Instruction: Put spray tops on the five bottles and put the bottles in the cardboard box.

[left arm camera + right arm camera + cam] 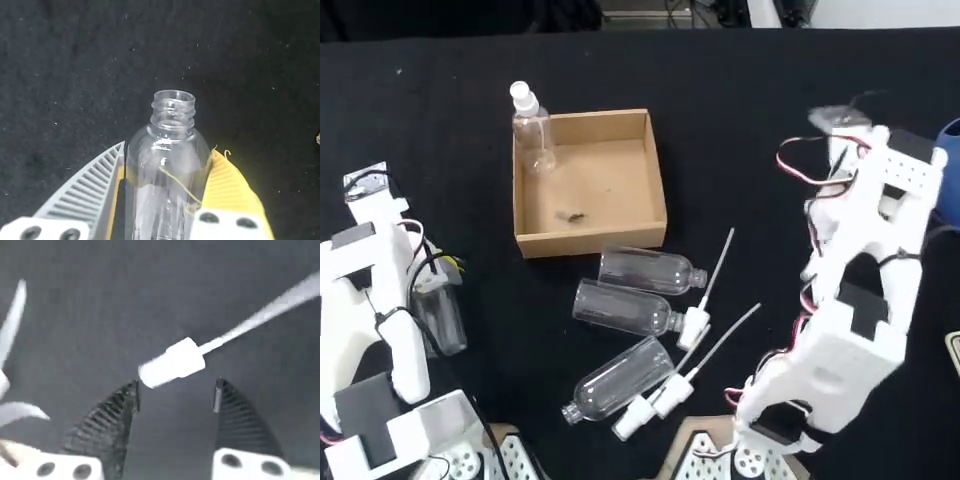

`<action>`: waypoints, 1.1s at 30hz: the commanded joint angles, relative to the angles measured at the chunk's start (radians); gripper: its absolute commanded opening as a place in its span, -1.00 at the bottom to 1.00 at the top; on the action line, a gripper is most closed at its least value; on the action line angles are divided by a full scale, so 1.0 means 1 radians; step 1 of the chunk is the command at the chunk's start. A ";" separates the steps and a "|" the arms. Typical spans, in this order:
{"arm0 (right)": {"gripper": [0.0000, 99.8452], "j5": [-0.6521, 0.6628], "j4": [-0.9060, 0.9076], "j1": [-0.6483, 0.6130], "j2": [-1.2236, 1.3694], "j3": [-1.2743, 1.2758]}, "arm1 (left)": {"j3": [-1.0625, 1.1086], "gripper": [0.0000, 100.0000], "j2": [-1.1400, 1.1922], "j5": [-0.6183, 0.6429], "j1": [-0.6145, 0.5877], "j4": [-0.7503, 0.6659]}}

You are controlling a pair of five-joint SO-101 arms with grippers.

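Observation:
My left gripper point(169, 151) is shut on a clear bottle point(170, 150) whose threaded neck is bare; in the high view this bottle point(442, 320) is beside the left arm point(370, 290) at the table's left. My right gripper point(175, 387) is open, and a white spray top point(172, 364) lies on the cloth just past its fingertips, its thin tube trailing away. One bottle with a spray top point(532, 130) stands in the far left corner of the cardboard box point(650, 180). Three uncapped bottles point(625, 308) lie in front of the box, with loose spray tops point(692, 325) beside them.
The right arm point(860, 260) rises over the table's right side. A blue object point(950, 170) sits at the right edge. Another spray tube point(12, 320) lies near my right gripper. Black cloth covers the table.

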 commanded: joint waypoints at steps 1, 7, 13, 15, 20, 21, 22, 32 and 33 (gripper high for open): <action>-0.43 0.397 -0.006 0.058 -0.001 -0.090 | -0.010 -0.94 -0.015 0.005 0.007 -0.015; -0.31 0.842 0.012 0.078 0.038 -0.105 | -0.008 -0.94 -0.009 0.003 0.005 -0.015; -0.31 1.218 0.043 0.077 0.074 -0.051 | -0.008 -0.94 -0.009 0.002 0.004 -0.015; -0.31 1.292 0.043 0.075 0.091 -0.045 | -0.008 -0.94 -0.009 0.002 0.004 -0.015; -0.31 1.347 -0.009 0.069 0.151 -0.048 | -0.008 -0.94 -0.009 0.002 0.004 -0.015; -0.31 1.346 -0.040 0.069 0.163 -0.042 | -0.008 -0.94 -0.009 0.002 0.004 -0.015; -0.31 1.346 -0.061 0.071 0.177 -0.041 | -0.008 -0.94 -0.009 0.002 0.004 -0.015; -0.90 1.117 -0.091 0.055 0.226 -0.050 | -0.008 -0.94 -0.009 0.000 0.004 -0.015; -1.00 1.085 -0.094 0.055 0.225 -0.051 | -0.008 -0.94 -0.009 0.000 0.004 -0.015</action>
